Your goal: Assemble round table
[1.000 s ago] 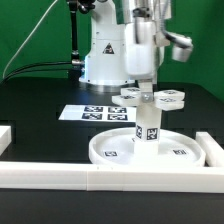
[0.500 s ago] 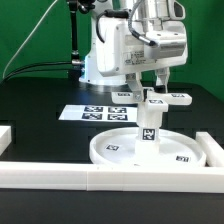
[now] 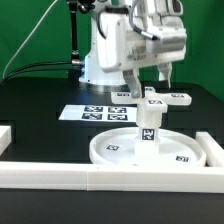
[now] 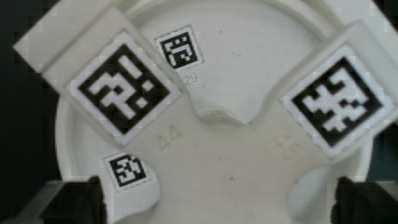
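Note:
The large round disc (image 3: 106,153) lies at the front of the black table. The short cylinder post (image 3: 148,127) stands upright at its centre. The four-armed cross piece (image 3: 153,98) sits on top of the post. My gripper (image 3: 147,76) hangs just above the cross piece, open and empty, with a finger on either side. In the wrist view the tagged arms of the cross piece (image 4: 125,85) fill the picture over the disc (image 4: 231,160). The gripper (image 4: 217,207) is spread wide, with dark fingertips (image 4: 71,205) at both edges.
The marker board (image 3: 92,113) lies flat behind the disc. A long white rail (image 3: 100,178) runs along the front, with more rail pieces at the exterior view's left (image 3: 5,134) and right (image 3: 213,150). The arm's base (image 3: 105,55) stands at the back.
My gripper has let go of the cross piece, opened and risen a little. The cross piece now sits turned on the post.

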You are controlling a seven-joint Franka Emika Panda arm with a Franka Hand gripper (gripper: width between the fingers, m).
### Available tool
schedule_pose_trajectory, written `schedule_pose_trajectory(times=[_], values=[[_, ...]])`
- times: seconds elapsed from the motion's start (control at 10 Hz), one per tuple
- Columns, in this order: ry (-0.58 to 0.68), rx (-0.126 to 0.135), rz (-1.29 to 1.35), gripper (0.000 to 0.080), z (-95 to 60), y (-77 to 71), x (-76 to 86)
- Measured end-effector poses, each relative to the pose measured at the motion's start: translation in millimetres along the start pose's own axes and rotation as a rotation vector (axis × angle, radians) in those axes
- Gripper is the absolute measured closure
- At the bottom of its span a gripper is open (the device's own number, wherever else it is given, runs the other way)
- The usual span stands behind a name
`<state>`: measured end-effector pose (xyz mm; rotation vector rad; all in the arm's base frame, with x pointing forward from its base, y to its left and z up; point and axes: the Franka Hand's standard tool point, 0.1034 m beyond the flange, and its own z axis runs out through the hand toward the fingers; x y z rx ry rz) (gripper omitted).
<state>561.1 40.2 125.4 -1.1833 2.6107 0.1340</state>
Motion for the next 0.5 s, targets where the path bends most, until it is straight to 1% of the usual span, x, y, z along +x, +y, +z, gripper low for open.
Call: schedule_pose_trajectory(times=[0.1, 0.2, 0.3, 0.5], values=[[-0.023, 0.005, -0.006, 0.0151, -14.8, 3.7, -5.8], [-0.036, 0.007, -0.015, 0.0151, -22.2, 7.7, -10.3], [-0.031, 0.006, -0.022, 0.0151, -19.1, 7.6, -8.0], [-0.028, 0.004, -0.025, 0.0151, -17.4, 8.2, -7.9]])
